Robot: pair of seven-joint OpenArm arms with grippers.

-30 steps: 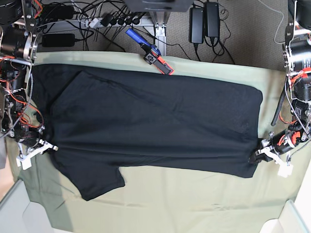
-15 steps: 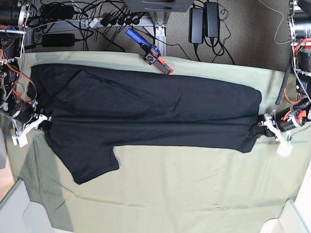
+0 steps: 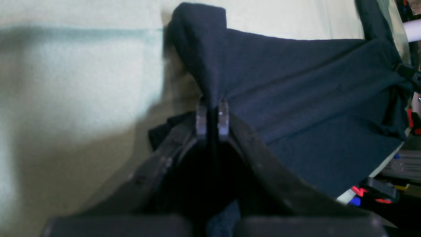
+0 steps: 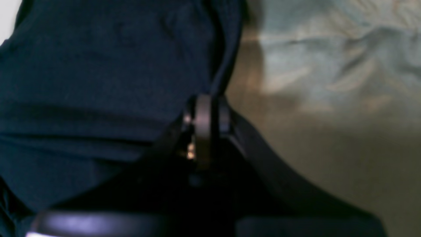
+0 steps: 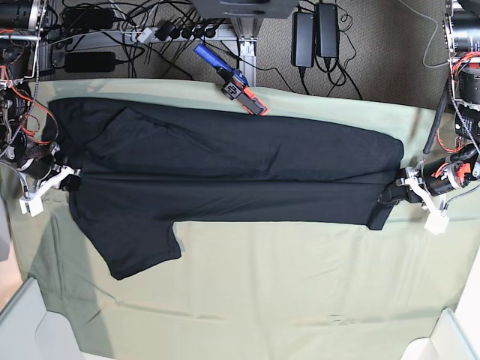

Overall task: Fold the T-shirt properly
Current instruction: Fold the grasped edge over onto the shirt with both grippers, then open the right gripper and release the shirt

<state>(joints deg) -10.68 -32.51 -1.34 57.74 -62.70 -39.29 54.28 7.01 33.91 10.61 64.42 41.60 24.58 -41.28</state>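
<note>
Looking maybe a third done: shirt [image 5: 225,176] stretched long across the green-covered worktop [image 5: 300,300], short ends held up near the middle and moved a little toward the far edge for a lengthwise fold, not laid down yet. Left end effector [image 5: 399,193] pinching the hem end, right end effector [image 5: 64,180] pinching the shoulder end, both pressed tight on fabric. Still left: dropping this fold, tucking the loose sleeve [image 5: 139,247], folding crosswise. Hard to judge how many layers each pinch holds; wrist views blurry, far sleeve hidden.
</note>
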